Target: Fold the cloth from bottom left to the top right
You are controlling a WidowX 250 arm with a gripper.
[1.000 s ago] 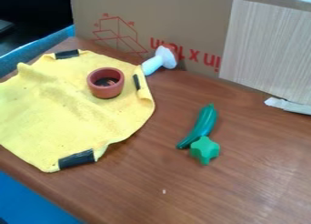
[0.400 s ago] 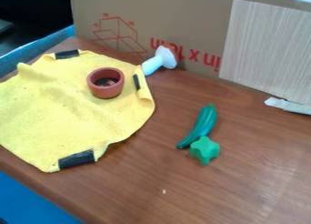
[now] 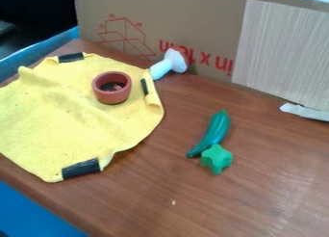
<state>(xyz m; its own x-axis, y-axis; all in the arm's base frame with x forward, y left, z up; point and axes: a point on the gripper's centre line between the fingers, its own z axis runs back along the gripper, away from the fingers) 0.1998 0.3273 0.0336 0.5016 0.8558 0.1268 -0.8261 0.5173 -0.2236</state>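
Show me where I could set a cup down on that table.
The table has bare wood right of the green star and long green toy, and a strip between them and the yellow cloth. Crowded: the cloth's upper right, reddish pot on it, white toy beside.

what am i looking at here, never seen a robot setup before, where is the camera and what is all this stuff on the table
The machine for this job is one black robot arm with a two-finger gripper; whether it holds anything, I can't tell. All the pictures come from one fixed camera looking down at a slant on a brown table. On the left, a yellow cloth lies spread out, slightly rumpled; this is what should be folded. On it stands a reddish-brown pot. By its upper right edge is a white mushroom-shaped thing. Further right lie a long green thing and a green star-like piece. Cardboard stands behind.
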